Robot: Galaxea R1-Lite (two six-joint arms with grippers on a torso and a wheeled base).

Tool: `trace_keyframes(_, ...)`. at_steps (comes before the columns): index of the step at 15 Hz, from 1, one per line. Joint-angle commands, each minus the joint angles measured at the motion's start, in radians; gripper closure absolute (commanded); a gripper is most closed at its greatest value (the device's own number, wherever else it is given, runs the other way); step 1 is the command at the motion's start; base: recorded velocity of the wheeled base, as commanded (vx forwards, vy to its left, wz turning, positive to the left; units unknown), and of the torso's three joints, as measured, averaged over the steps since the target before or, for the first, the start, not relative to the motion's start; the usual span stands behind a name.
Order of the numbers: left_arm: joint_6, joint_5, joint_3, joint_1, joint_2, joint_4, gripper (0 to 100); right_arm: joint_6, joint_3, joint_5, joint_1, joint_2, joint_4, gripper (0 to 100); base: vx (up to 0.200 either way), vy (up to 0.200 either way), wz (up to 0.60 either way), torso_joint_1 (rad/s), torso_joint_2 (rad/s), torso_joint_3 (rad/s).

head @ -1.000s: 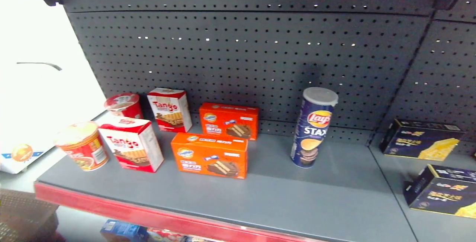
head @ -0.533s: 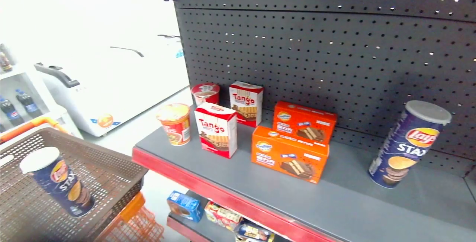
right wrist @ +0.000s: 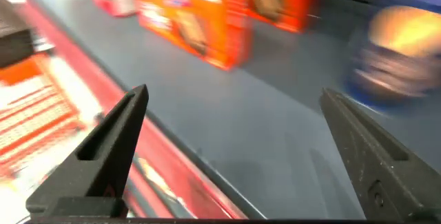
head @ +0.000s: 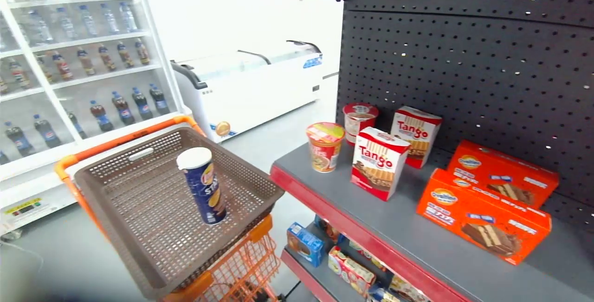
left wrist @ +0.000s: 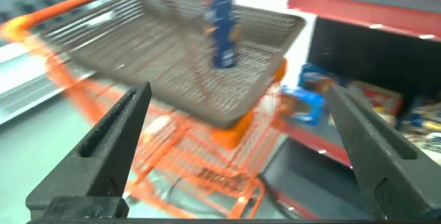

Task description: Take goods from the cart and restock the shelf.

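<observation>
- Reaching for the chip can [head: 203, 186] looks like your step in hand. It stands upright in the brown basket [head: 139, 218] on top of the orange cart [head: 241, 265], ahead of the left gripper [left wrist: 236, 92] and well beyond its jaws.
- Your left jaws are spread wide with nothing between them.
- Your right gripper [right wrist: 234, 93] is also spread wide and empty, hanging over the grey shelf [head: 399, 228]. The orange biscuit boxes [right wrist: 200, 17] lie ahead of its jaws, and a second chip can [right wrist: 400, 52] stands past one finger.
- The can in the basket is tall and narrow on a perforated floor. If one finger clips it near the lid before the jaws straddle it, I judge it will topple and roll across the basket.
- The basket's rim lies between your left jaws and the can. A low approach could catch that rim and shove the cart away.
- As far as you can see, the basket holds that one can.
- The shelf carries a noodle cup [head: 325, 146], a red cup [head: 359, 116], two wafer boxes [head: 378, 163] and the orange boxes. Small packs [head: 304, 244] sit on the tier below.
</observation>
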Motion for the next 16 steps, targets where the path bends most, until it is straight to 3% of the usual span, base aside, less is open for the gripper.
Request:
trace_keyframes(1, 0.001, 0.001, 0.002, 0.0, 0.001, -0.003, 0, 0.001, 0.0, 0.002, 0.0, 0.001, 0.001, 0, 0.0, 0.0, 0.6, 0.002, 0.01, -0.002)
trace_keyframes(6, 0.003, -0.001, 0.002, 0.0, 0.001, -0.003, 0, 0.001, 0.0, 0.0, 0.0, 0.001, 0.0, 0, 0.0, 0.0, 0.0, 0.0, 0.0, 0.0)
trace_keyframes(7, 0.0, 0.026, 0.001, 0.002, 0.001, -0.008, 0, 0.001, 0.0, 0.0, 0.0, 0.001, 0.001, 0, 0.0, 0.0, 0.0, 0.0, 0.0, 0.0)
trace_keyframes(8, 0.035, 0.052, -0.065, 0.0, 0.01, -0.003, 0, 0.001, 0.0, 0.0, 0.0, 0.001, 0.0, 0, 0.0, 0.0, 0.0, 0.0, 0.0, 0.0)
trace_keyframes(9, 0.103, 0.042, -0.184, -0.014, 0.116, 0.024, 0, 0.001, 0.0, 0.0, 0.0, 0.001, 0.0, 0, 0.0, 0.0, 0.0, 0.0, 0.0, 0.0)
trace_keyframes(10, 0.115, 0.045, -0.28, -0.021, 0.233, 0.057, 0, 0.001, 0.0, 0.0, 0.0, 0.001, 0.001, 0, 0.0, 0.0, 0.0, 0.0, 0.0, 0.0)
trace_keyframes(13, 0.123, 0.042, -0.411, -0.02, 0.471, 0.052, 0, 0.001, 0.0, 0.0, 0.0, 0.001, 0.0, 0, 0.0, 0.0, 0.0, 0.0, 0.0, 0.0)
trace_keyframes(14, 0.123, 0.042, -0.518, -0.021, 0.644, 0.06, 0, 0.001, 0.0, 0.0, 0.0, 0.001, 0.0, 0, 0.0, 0.0, 0.0, 0.0, 0.0, 0.0)
trace_keyframes(16, 0.121, 0.044, -0.627, -0.037, 0.898, 0.015, 0, 0.001, 0.0, 0.0, 0.0, 0.001, 0.001, 0, 0.0, 0.0, 0.0, 0.0, 0.0, 0.0)
